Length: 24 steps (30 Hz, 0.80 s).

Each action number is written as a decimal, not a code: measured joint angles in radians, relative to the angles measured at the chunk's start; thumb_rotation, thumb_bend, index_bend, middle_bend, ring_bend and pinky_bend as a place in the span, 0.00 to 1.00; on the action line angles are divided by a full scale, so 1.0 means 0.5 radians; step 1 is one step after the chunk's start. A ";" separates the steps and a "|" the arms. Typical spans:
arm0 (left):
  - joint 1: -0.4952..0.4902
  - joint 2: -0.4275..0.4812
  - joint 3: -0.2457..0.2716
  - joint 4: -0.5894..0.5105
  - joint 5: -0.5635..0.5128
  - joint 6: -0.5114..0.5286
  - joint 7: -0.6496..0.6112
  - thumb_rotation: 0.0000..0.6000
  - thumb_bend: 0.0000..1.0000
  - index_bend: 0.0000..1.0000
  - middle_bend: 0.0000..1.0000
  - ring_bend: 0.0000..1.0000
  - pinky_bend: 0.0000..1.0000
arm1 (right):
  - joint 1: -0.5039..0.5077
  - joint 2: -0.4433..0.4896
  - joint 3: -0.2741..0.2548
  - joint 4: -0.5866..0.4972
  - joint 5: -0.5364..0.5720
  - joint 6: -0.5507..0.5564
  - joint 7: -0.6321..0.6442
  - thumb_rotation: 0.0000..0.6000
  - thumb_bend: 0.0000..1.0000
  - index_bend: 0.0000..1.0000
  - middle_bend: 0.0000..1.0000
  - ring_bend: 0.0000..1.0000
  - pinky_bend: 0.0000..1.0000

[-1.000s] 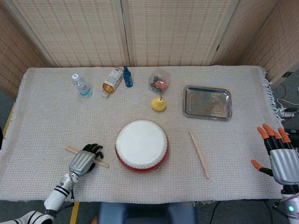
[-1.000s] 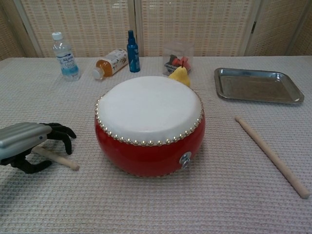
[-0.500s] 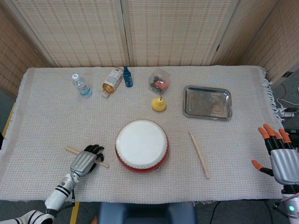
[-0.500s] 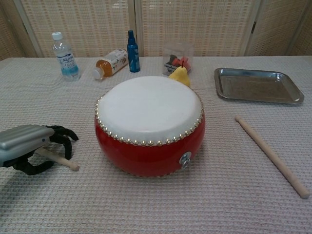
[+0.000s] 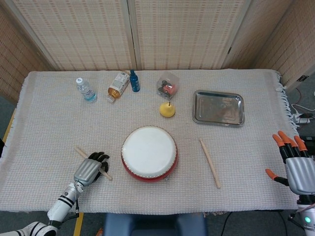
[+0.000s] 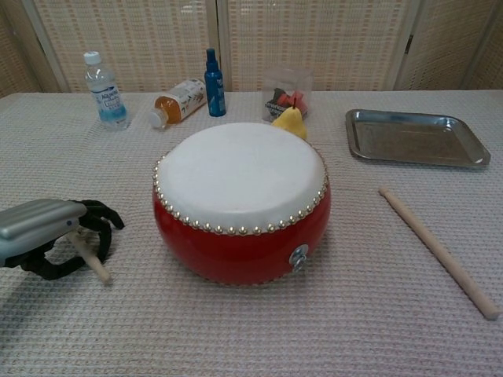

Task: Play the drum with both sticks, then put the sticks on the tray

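Note:
A red drum [image 5: 149, 153] with a white skin stands at the middle front of the table, large in the chest view [image 6: 240, 196]. Left of it, my left hand [image 5: 89, 169] [image 6: 47, 236] curls its black fingers around a wooden drumstick [image 5: 78, 151] [image 6: 96, 265], which lies low on the cloth. The second drumstick [image 5: 210, 162] [image 6: 436, 251] lies alone to the drum's right. Behind that stick sits the steel tray [image 5: 218, 107] [image 6: 414, 137] with nothing in it. My right hand [image 5: 295, 164] hovers beyond the table's right edge, its orange-tipped fingers spread and holding nothing.
Along the back stand a water bottle [image 5: 85, 89], a juice bottle [image 5: 118, 86] on its side, a blue bottle [image 5: 134, 81] and a clear box [image 5: 168, 85]. A yellow pear [image 5: 167, 109] sits just behind the drum. A woven screen closes the far side.
The left stick has swung in my left hand's fingers, its far end turning toward the back of the table. The right hand and right stick stay still.

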 measured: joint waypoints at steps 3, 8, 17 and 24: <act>0.003 -0.002 -0.001 0.006 0.001 0.012 -0.013 1.00 0.43 0.58 0.23 0.11 0.15 | 0.000 0.001 0.000 0.001 0.002 0.000 0.000 1.00 0.14 0.00 0.00 0.00 0.00; 0.013 0.011 0.000 -0.002 0.005 0.038 -0.037 1.00 0.43 0.57 0.23 0.11 0.15 | 0.003 -0.003 0.000 0.004 0.004 -0.007 0.002 1.00 0.14 0.00 0.00 0.00 0.00; 0.045 0.088 -0.014 -0.108 0.011 0.092 -0.262 1.00 0.43 0.58 0.26 0.14 0.18 | 0.002 0.004 0.001 0.000 0.000 -0.001 -0.003 1.00 0.14 0.00 0.00 0.00 0.00; 0.102 0.232 -0.036 -0.246 0.030 0.167 -0.716 1.00 0.43 0.60 0.31 0.21 0.25 | 0.002 0.005 -0.002 -0.001 -0.006 0.000 -0.005 1.00 0.14 0.00 0.00 0.00 0.00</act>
